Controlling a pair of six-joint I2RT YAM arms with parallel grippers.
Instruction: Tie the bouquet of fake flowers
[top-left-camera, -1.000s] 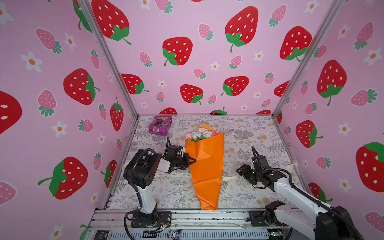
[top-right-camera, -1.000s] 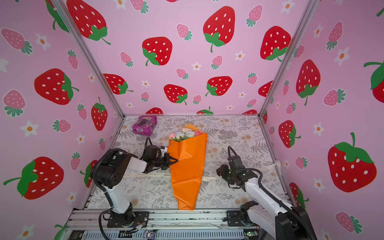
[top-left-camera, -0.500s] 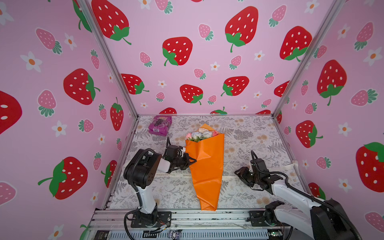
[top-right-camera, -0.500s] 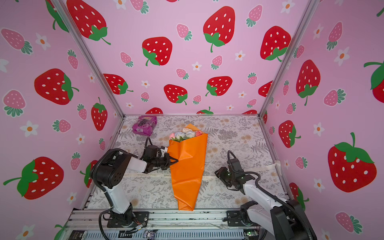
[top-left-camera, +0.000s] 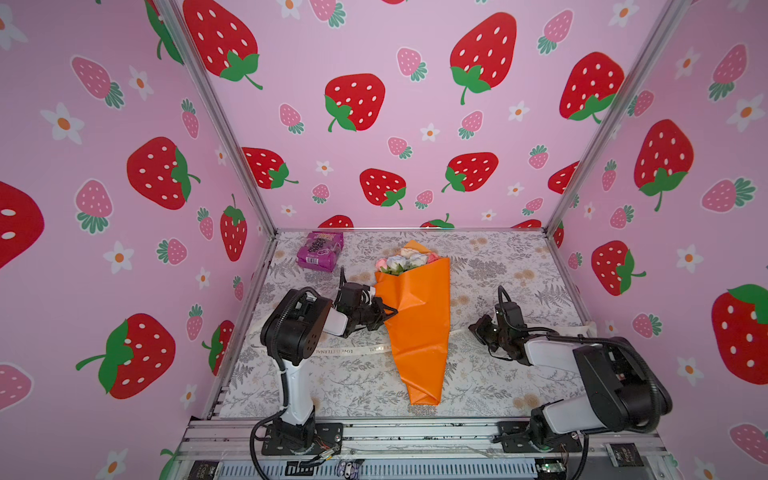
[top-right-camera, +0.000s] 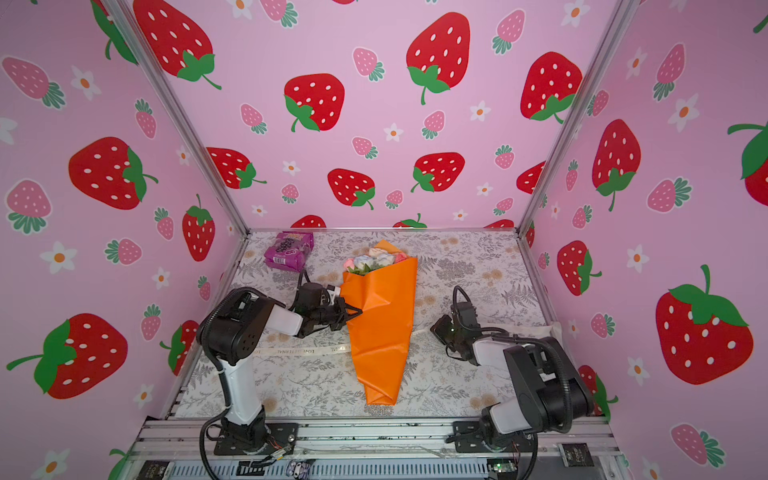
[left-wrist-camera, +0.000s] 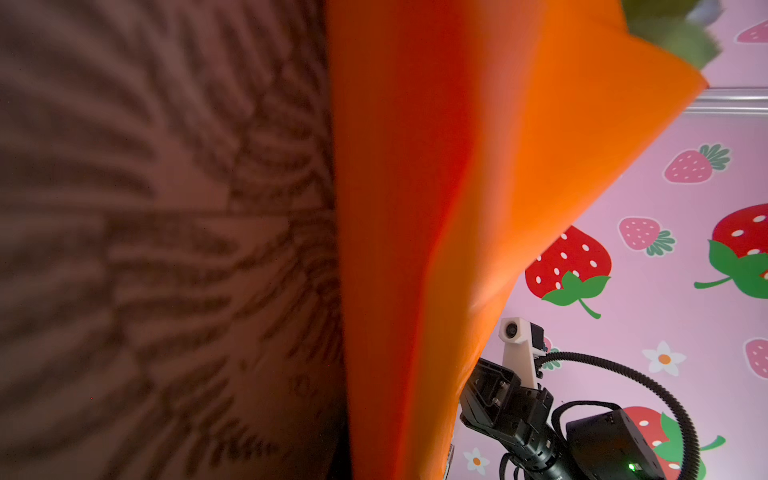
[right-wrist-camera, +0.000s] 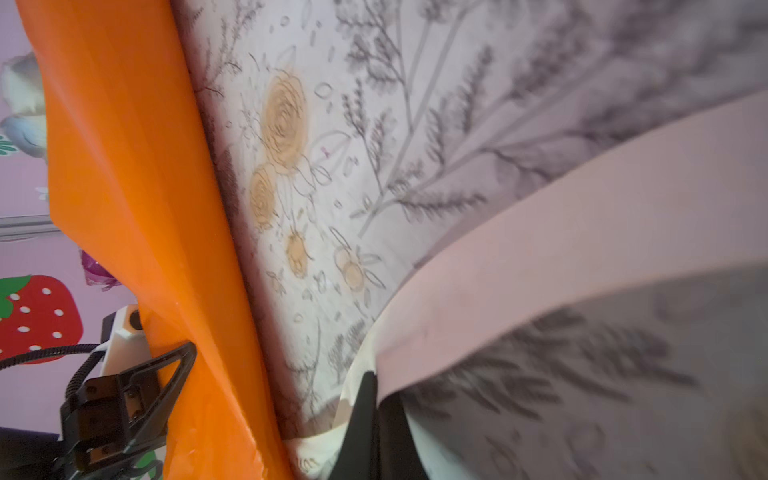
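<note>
The bouquet of fake flowers (top-left-camera: 419, 316) (top-right-camera: 382, 316) lies on the table in orange wrapping paper, with its pink and white heads (top-left-camera: 405, 262) toward the back wall. My left gripper (top-left-camera: 388, 312) (top-right-camera: 355, 311) is shut on the paper's left edge; in the left wrist view the orange paper (left-wrist-camera: 415, 208) fills the middle and hides the jaws. A cream printed ribbon (top-left-camera: 332, 351) (top-right-camera: 291, 351) runs under the bouquet from left to right. Just right of the bouquet, my right gripper (top-left-camera: 473, 328) (top-right-camera: 435, 328) (right-wrist-camera: 376, 415) is shut on the ribbon (right-wrist-camera: 582, 232), low to the table.
A purple snack packet (top-left-camera: 320, 251) (top-right-camera: 289, 251) lies at the back left corner. Pink strawberry walls enclose the floral table (top-left-camera: 498, 266) on three sides. The ribbon's right end (top-left-camera: 588, 328) reaches the right wall.
My right gripper has moved down and toward the back wall and has gone from open to shut on the ribbon. The left gripper and the bouquet have shifted a little toward the back and right.
</note>
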